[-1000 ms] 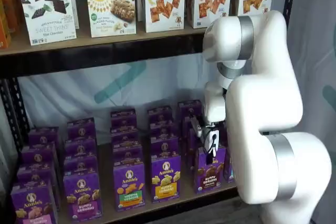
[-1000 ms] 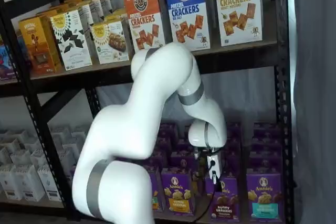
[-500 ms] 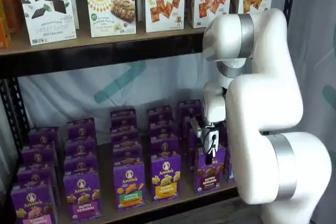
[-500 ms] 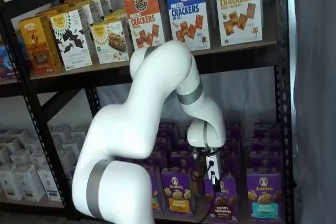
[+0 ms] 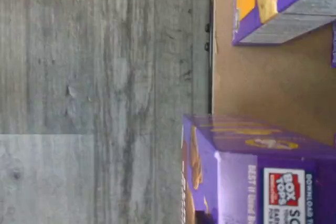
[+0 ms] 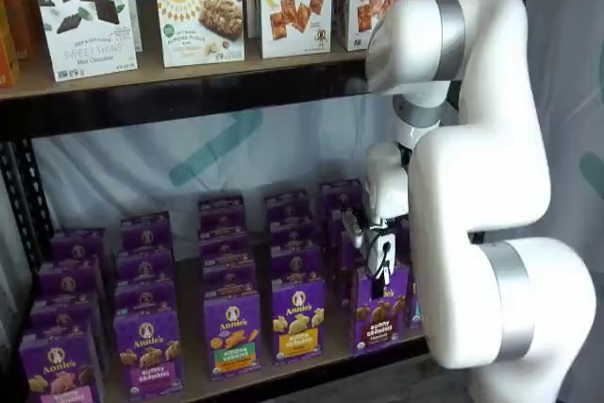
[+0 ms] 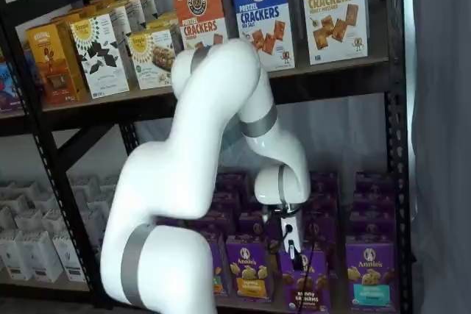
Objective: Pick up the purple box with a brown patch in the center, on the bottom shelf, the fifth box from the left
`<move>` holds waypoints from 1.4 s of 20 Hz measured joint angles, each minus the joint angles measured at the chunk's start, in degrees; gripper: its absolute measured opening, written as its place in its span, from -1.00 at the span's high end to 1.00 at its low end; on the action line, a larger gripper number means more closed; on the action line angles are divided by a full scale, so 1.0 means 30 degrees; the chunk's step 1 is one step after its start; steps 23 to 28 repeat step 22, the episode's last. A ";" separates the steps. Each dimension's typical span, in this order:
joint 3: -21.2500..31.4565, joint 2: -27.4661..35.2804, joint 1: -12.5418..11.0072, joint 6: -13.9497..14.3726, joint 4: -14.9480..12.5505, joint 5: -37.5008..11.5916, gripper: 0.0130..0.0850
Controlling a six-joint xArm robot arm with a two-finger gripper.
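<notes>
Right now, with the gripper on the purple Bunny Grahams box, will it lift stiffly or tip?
The purple box is a tall, thin carton, so probably stiff yet crushable. The gripper is shut on its top, so it may swing slightly. It looks light for its size.

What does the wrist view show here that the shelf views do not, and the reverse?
Only the wrist view shows the grey plank floor below the shelf edge and a Box Tops mark on a carton. Only the shelf views show the gripper, shut on the purple box, and the cracker boxes above. Both show the bottom shelf and purple cartons.
</notes>
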 joint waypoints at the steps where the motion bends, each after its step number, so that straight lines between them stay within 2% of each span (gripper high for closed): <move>1: 0.0543 -0.0424 0.0029 0.0062 -0.0034 -0.0056 0.67; 4: 0.2085 -0.1618 0.0132 0.0470 -0.0344 -0.0405 0.67; 6: 0.3298 -0.2474 0.0171 0.1623 -0.1495 -0.0885 0.67; 8: 0.4320 -0.3246 0.0220 0.2418 -0.2261 -0.1155 0.67; 14: 0.7060 -0.5623 0.0202 0.3164 -0.3023 -0.1544 0.67; 20: 0.8914 -0.7433 0.0292 0.2907 -0.2668 -0.1685 0.67; 28: 0.9160 -0.7739 0.0264 0.2889 -0.2674 -0.1584 0.67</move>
